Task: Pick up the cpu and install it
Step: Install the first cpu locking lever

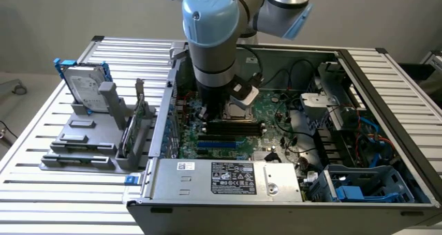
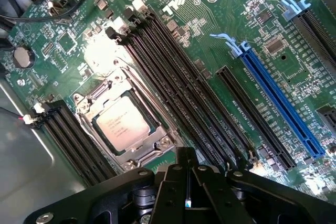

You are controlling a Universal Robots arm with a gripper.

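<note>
Right up against the wrist camera was the black end effector (image 2: 187, 182), fingers pinched together with nothing between them, so it wasn't carrying anything. Just past the tips sat the cpu (image 2: 124, 121), already lying flat in its socket (image 2: 128, 124) with the metal frame around it, dull silver top facing up. So the chip was down in the board, not in the grip, and the end effector hung directly over that spot, a bit off to one side of it. The cpu is square, so no real long axis to line up with; its edges ran parallel to the black memory slots (image 2: 184, 87) next to it.

There was faint print on the chip's lid, too small for me to make out. Further along the green motherboard (image 2: 220, 61) you could read the white DELL logo (image 2: 178, 2), and beyond the slots ran a long blue expansion slot (image 2: 278, 103).

From the exterior view, the arm (image 1: 214, 43) reached straight down into the open case (image 1: 290, 142). Nearest that camera was the power supply (image 1: 224, 179) with a label, not legible to me. Off at the exterior view's left, a grey parts rack (image 1: 86, 142) on the slatted table (image 1: 41, 193) held a hard drive (image 1: 88, 87) standing upright.
</note>
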